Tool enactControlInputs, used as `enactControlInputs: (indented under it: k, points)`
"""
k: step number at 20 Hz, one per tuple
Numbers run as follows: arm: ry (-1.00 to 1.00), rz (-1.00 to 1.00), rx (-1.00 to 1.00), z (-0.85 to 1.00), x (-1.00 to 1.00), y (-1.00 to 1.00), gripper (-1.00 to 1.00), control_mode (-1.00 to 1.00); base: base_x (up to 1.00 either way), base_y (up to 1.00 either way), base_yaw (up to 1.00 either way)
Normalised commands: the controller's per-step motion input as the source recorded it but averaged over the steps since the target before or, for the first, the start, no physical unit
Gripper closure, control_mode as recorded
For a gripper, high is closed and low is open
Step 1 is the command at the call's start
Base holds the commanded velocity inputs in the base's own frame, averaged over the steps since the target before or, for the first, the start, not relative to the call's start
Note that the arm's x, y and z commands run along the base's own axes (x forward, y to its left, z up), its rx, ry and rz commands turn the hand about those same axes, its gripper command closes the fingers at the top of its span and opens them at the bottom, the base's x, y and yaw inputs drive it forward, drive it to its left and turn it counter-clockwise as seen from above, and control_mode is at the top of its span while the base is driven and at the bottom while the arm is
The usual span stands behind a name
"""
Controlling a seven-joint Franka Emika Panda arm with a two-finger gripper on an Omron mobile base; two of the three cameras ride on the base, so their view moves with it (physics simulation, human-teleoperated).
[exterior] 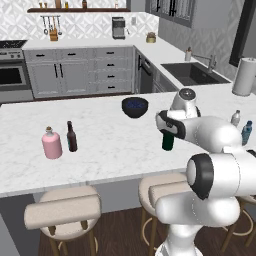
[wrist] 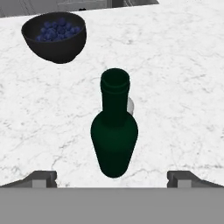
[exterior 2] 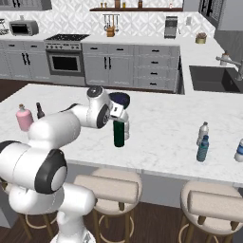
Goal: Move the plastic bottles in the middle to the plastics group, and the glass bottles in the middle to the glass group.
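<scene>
Green glass bottle [wrist: 114,135] stands right below my wide-spread gripper [wrist: 112,177], so next I drop around its neck and pinch.

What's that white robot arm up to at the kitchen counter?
It is sorting bottles. Its gripper hangs open over a tall green bottle standing upright mid-counter, fingers either side, not yet gripping. That bottle belongs with the pink flask and brown bottle off to the arm's left. A small blue bottle stands beside a clear one at the other end. A dark bowl sits nearby.
</scene>
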Motion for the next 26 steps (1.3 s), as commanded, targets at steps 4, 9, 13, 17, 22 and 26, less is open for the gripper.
enactControlInputs:
  k: [4, 9, 13, 17, 22, 26]
  points:
    - [0.01, 0.00, 0.00, -0.04, 0.31, -0.08, -1.00, -1.00, 0.00, 0.00, 0.00]
    - [0.00, 0.00, 0.00, -0.22, 0.19, -0.02, -1.00, -1.00, 0.00, 0.00, 0.00]
    - [0.01, 0.00, 0.00, -0.25, 0.05, 0.00, -1.00, -1.00, 0.00, 0.00, 0.00]
    - [0.00, 0.00, 0.00, -0.11, 0.04, 0.00, -1.00, -1.00, 0.00, 0.00, 0.00]
    - [0.00, 0.00, 0.00, -0.21, 0.13, -0.01, -1.00, -1.00, 0.00, 0.00, 0.00]
    - [0.02, 0.00, 0.00, -0.08, 0.19, -0.06, -1.00, -1.00, 0.00, 0.00, 0.00]
